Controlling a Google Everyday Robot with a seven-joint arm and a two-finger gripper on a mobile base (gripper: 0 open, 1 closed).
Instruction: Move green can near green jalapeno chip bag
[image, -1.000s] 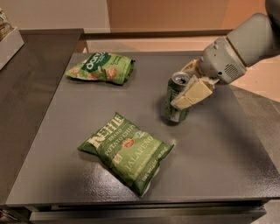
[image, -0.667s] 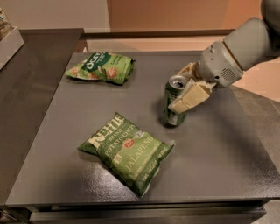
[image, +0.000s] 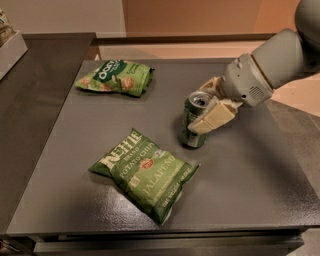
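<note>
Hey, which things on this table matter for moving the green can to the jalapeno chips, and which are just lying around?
In the job: green can, within the opening gripper at centre right; green jalapeno chip bag, front centre.
Lying about: smaller light green bag, back left.

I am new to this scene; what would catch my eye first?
The gripper, right of centre over the dark table, is opening around the green can. The green jalapeno chip bag lies nearer the camera, left of the can and apart from it; a smaller green bag lies at the far left.
</note>
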